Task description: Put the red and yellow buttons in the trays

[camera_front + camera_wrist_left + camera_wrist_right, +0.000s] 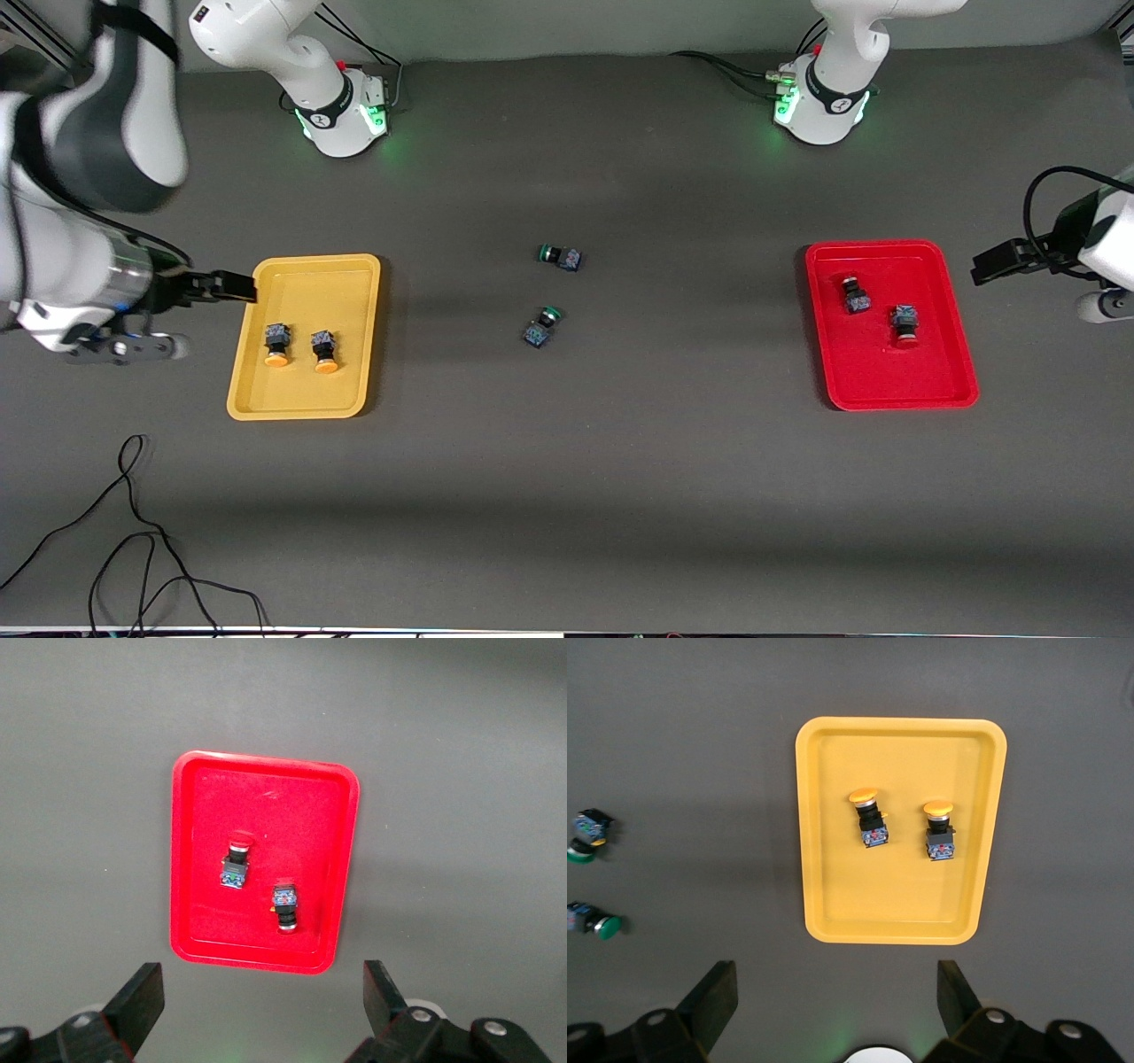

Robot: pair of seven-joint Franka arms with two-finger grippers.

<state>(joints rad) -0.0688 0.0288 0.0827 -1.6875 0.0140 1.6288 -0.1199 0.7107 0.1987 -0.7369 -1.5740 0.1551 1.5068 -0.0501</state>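
Note:
The yellow tray (306, 390) lies toward the right arm's end and holds two yellow-capped buttons (277, 344) (324, 350) side by side. The red tray (890, 390) lies toward the left arm's end and holds two red-capped buttons (855, 295) (904, 323). My right gripper (835, 985) is open and empty, high above the table beside the yellow tray (824, 859). My left gripper (261, 988) is open and empty, high above the table beside the red tray (190, 868).
Two green-capped buttons (560, 257) (540, 326) lie on the dark mat midway between the trays. A loose black cable (133, 532) lies near the front edge at the right arm's end. Both arm bases (341, 115) (819, 106) stand along the back.

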